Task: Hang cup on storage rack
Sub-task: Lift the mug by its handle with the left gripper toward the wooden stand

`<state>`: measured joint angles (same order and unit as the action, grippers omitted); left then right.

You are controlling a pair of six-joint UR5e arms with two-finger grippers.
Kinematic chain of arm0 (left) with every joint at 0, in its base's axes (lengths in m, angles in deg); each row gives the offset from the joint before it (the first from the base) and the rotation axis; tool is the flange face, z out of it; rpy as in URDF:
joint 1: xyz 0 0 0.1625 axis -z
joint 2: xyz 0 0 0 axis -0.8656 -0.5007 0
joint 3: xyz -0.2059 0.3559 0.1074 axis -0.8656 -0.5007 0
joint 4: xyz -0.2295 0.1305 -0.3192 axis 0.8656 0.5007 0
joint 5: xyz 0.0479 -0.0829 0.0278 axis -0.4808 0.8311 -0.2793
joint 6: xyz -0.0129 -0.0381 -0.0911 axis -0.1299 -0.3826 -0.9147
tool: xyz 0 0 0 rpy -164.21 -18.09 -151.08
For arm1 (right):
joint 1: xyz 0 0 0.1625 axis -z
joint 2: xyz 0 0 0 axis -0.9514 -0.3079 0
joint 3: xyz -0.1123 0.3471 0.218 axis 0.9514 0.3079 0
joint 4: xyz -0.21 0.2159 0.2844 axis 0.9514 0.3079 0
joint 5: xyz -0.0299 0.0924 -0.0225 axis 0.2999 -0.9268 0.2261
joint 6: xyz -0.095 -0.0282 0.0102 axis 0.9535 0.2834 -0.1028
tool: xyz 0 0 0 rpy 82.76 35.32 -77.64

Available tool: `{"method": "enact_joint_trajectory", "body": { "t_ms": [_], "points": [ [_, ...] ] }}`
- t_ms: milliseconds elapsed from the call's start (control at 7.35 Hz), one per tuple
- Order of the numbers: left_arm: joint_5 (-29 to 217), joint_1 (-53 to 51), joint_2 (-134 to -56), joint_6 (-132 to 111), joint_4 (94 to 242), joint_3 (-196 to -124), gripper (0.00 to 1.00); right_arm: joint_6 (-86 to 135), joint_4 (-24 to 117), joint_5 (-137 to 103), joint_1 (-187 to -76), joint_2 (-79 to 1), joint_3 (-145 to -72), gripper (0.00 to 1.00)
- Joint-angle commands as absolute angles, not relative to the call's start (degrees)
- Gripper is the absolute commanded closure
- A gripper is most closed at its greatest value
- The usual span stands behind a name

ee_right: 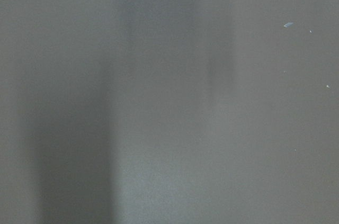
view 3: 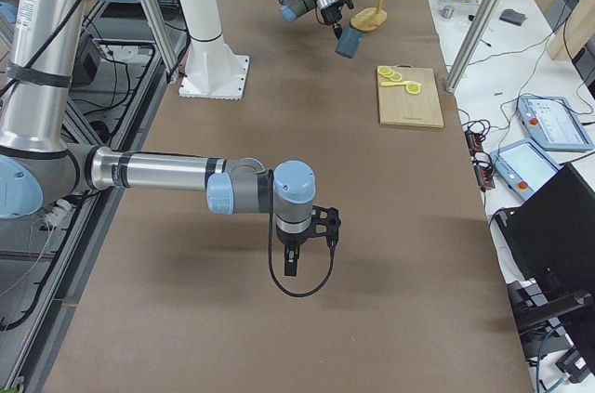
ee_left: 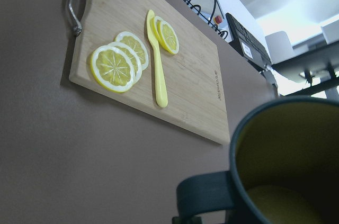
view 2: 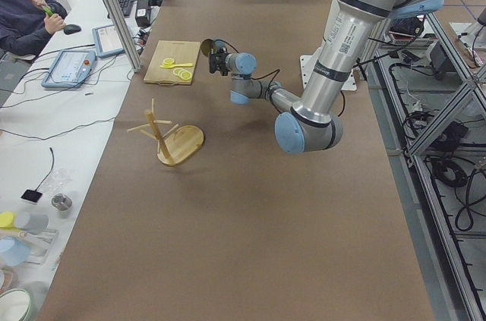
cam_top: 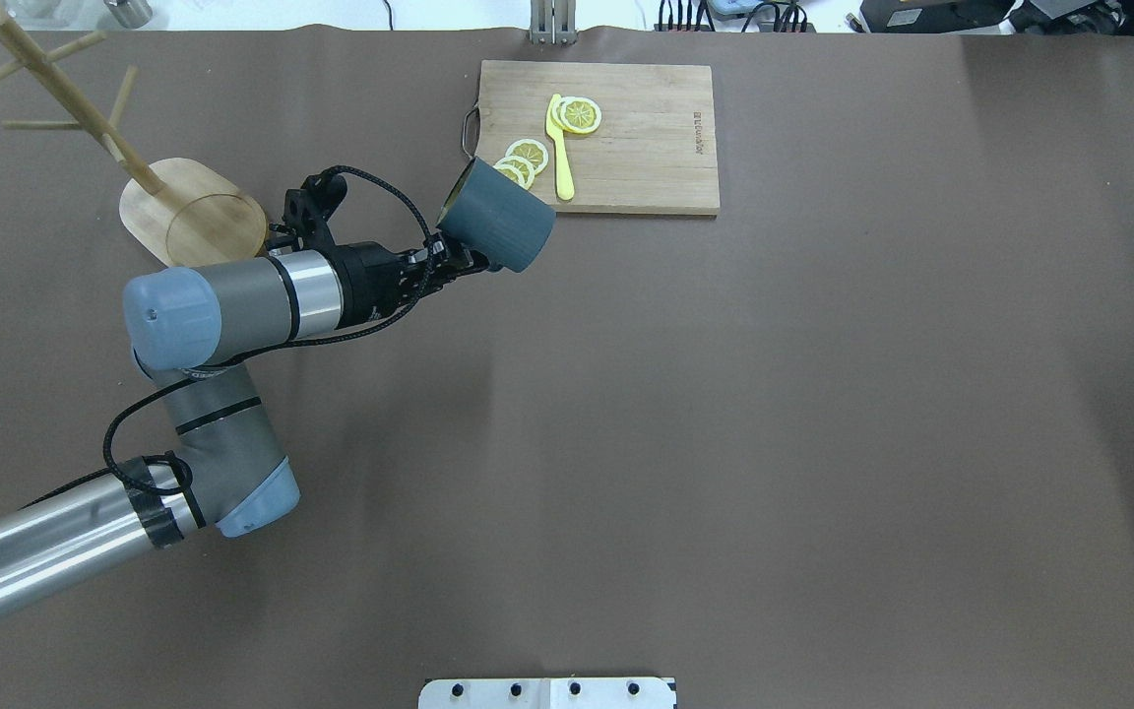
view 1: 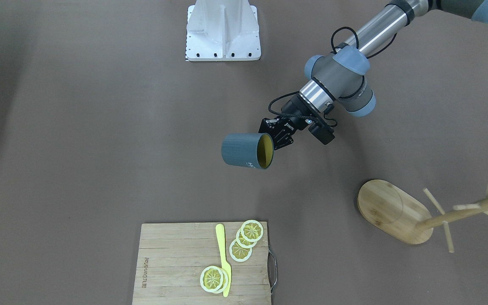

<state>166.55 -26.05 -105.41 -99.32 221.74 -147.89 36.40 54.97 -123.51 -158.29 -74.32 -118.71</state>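
Left claw (view 1: 274, 140) is clamping the cup (view 1: 244, 150) near its rim, holding it sideways above the worktop (view 1: 100, 127), well apart from the rack (view 1: 390, 209) (stiff, likely slippery, breakable).

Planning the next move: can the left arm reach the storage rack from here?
Probably yes: the left gripper holds the cup aloft, and only bare table lies between it and the storage rack.

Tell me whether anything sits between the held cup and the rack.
Nothing visible does. The cup, held off the table in the left gripper, has only tabletop between it and the rack. The cutting board lies on the far side of the cup, off that path.
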Motion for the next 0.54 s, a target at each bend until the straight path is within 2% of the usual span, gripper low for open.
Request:
{"method": "enact_joint_trajectory", "body": {
  "t_ms": [0, 408],
  "points": [
    [163.0, -25.1, -105.2, -116.9, 225.9, -147.9, 1.0, 36.4, 55.0, -123.5, -158.3, -74.4, -118.6, 0.0],
    [153.8, -25.1, -104.7, -138.3, 230.4, -147.9, 1.0, 36.4, 55.0, -123.3, -158.5, -74.5, -118.8, 0.0]
  ]
}}
